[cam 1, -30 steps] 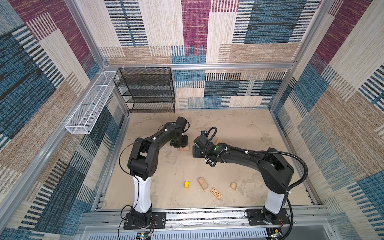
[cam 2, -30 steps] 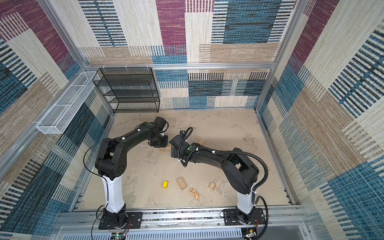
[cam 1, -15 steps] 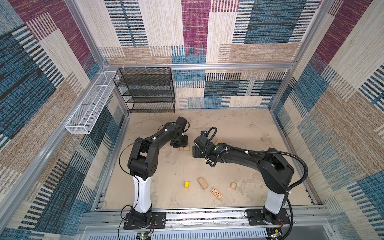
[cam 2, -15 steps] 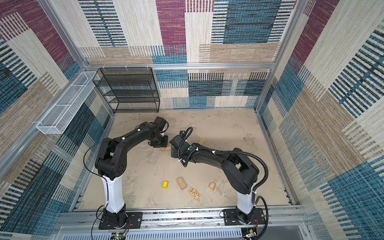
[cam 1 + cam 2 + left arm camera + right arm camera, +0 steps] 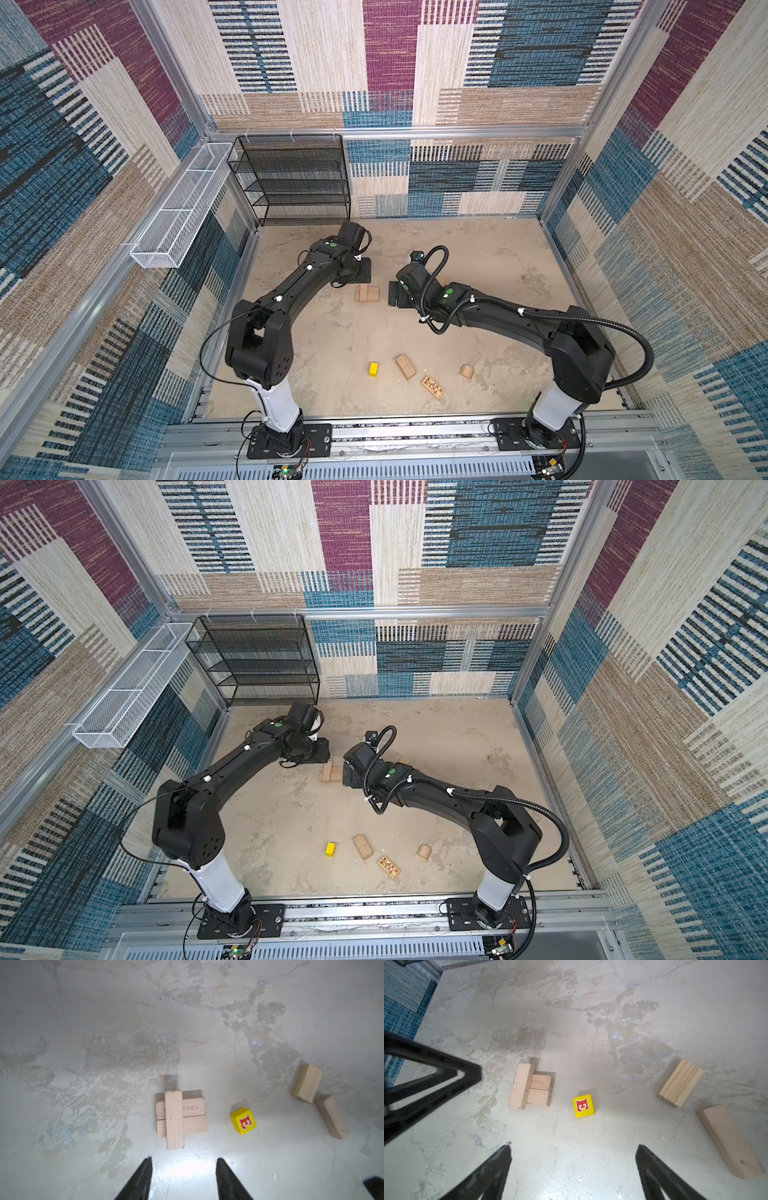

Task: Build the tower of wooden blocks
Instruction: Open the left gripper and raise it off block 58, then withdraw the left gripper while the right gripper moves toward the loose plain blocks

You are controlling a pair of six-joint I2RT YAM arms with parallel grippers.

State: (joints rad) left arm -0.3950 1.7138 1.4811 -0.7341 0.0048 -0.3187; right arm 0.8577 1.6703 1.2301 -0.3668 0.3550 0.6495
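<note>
Tan wood is stacked low in the tower (image 5: 367, 294): two oblongs (image 5: 194, 1108) are laid side by side, with a third oblong (image 5: 174, 1120) set across them, on the worktop (image 5: 104, 1043). The left jaws are held partly open and empty just short of it; the right jaws are spread wide, also empty. The yellow block (image 5: 583, 1105) beside it is judged light, rigid and smooth, and is best pinched across two opposite flat faces.

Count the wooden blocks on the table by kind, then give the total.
Plain tan blocks: 6 (three stacked, three loose)
Yellow blocks: 2 (one with a red letter)
Dark-patterned block: 1
Rounded tan piece: 1
Total: 10
</note>
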